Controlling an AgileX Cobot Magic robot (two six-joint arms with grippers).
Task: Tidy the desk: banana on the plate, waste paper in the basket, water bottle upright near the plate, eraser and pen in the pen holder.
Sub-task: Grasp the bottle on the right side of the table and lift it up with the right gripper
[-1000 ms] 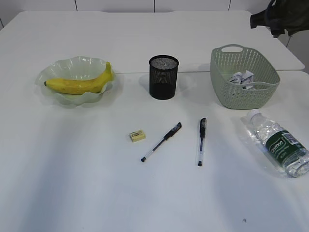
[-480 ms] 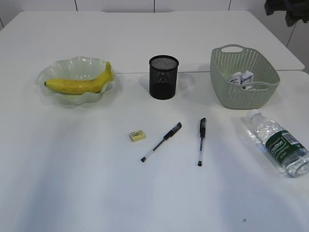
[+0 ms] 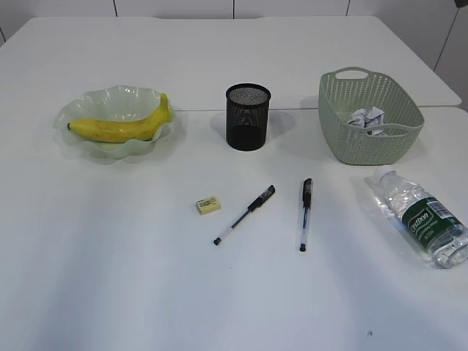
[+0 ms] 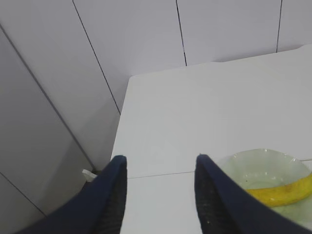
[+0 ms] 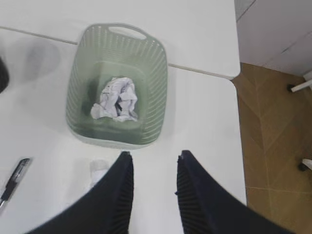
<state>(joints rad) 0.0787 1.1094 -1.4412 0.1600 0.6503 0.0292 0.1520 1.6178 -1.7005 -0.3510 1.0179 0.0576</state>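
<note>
Exterior view: we are looking down at a slant over a white bench [image 3: 110,278] with neither arm in sight. At the left, the banana [image 3: 121,126] is lying in the pale green scalloped plate [image 3: 113,96]. The black mesh pen holder [image 3: 248,116] is standing upright behind the middle. To its right, the green basket [image 3: 369,117] is holding the crumpled waste paper [image 3: 367,118]. The water bottle [image 3: 422,217] is lying on its side in front of the basket, cap end pointing toward it. In the middle, the small yellow eraser [image 3: 208,205] is resting flat, with one pen [image 3: 245,214] just to its right, lying at a slant, and a second pen [image 3: 305,213] further right, running nearly front to back. None of these three are touching.

From the left wrist we are seeing the left gripper [image 4: 161,187] hanging high and pointing toward the bench's far left corner, its dark fingers [image 4: 214,195] parted with nothing between them, the plate and banana at lower right.

From the right wrist we are seeing the right gripper [image 5: 153,183] poised above the basket's near edge, fingers apart and holding nothing. A pale blurred shape below the left finger is probably the bottle's cap end.
</note>
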